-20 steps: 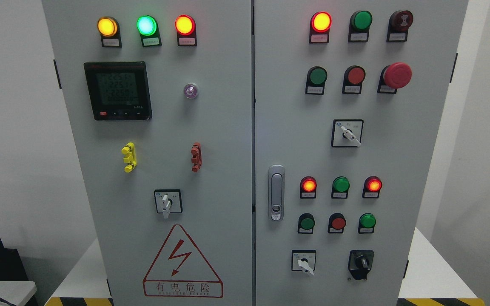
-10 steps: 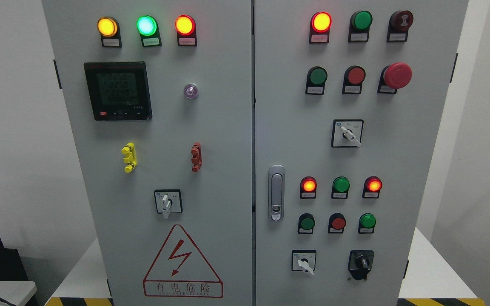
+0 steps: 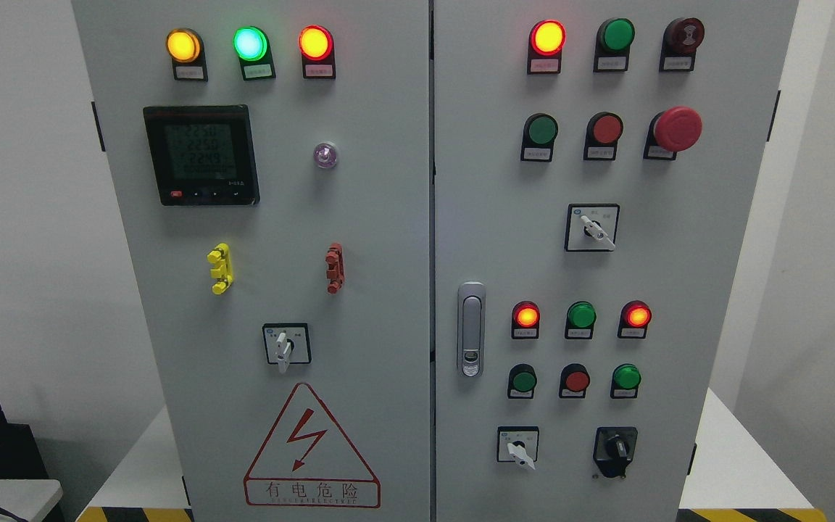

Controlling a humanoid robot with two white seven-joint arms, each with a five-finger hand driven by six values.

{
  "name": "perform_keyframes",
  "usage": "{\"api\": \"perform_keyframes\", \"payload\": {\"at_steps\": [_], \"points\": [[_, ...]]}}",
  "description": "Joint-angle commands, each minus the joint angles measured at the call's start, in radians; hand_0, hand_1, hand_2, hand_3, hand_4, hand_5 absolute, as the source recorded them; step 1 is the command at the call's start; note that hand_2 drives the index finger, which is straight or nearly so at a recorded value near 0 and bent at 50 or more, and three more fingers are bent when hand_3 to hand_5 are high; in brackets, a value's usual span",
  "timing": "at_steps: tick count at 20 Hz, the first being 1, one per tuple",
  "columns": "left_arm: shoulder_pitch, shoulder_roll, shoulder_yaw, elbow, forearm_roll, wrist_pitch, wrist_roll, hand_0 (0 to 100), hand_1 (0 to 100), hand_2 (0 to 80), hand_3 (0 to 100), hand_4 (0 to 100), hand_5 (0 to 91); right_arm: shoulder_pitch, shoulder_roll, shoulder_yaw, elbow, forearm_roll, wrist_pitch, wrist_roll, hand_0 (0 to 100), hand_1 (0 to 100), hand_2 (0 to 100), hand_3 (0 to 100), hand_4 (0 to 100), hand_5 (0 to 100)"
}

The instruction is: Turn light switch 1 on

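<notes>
Grey metal cabinet [image 3: 359, 217] with 2 doors fills the head view, covered in lamps, buttons and knobs. Neither robot hand is in view, so I cannot tell how open either is or whether it holds anything, and nothing can be placed relative to a hand. Light switch 1 cannot be picked out with certainty: the small labels under the controls are too blurred to read. Candidates are the green buttons [image 3: 541, 130] on the right door and 4 rotary knobs, such as one [image 3: 285, 344] low on the left door. The likely risk is pressing the wrong control, for instance the big red mushroom button [image 3: 677, 129]. The cabinet's top and base are cut off.
</notes>
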Motion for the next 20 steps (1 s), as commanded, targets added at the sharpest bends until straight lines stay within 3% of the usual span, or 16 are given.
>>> {"api": "perform_keyframes", "payload": {"at_steps": [1,9,12,16,20], "points": [[0.003,0.030,0.219,-0.339,-0.005,-0.078,-0.001,60,0,0.0,29,34,10.0,0.001,0.000,0.017,0.000,-0.025,-0.001,-0.001,12,39,0,0,0,0],[-0.010,0.038,0.275,-0.691,-0.002,-0.104,-0.006,63,0,15.6,36,44,11.0,-0.001,0.000,0.017,0.000,-0.025,-0.001,-0.001,12,39,0,0,0,0],[-0.039,0.038,0.280,-0.802,-0.002,-0.104,-0.021,63,0,20.7,42,53,22.3,-0.001,0.000,0.017,0.000,-0.025,-0.001,-0.001,12,39,0,0,0,0],[-0.053,0.052,0.272,-0.911,0.001,-0.104,-0.085,60,0,25.2,47,61,37.0,0.001,0.000,0.017,0.000,-0.025,-0.001,-0.001,12,39,0,0,0,0],[-0.057,0.061,0.242,-0.961,0.000,-0.106,-0.088,56,0,25.3,50,64,42.4,0.001,-0.001,0.017,0.000,-0.025,-0.001,-0.001,12,39,0,0,0,0]]}}
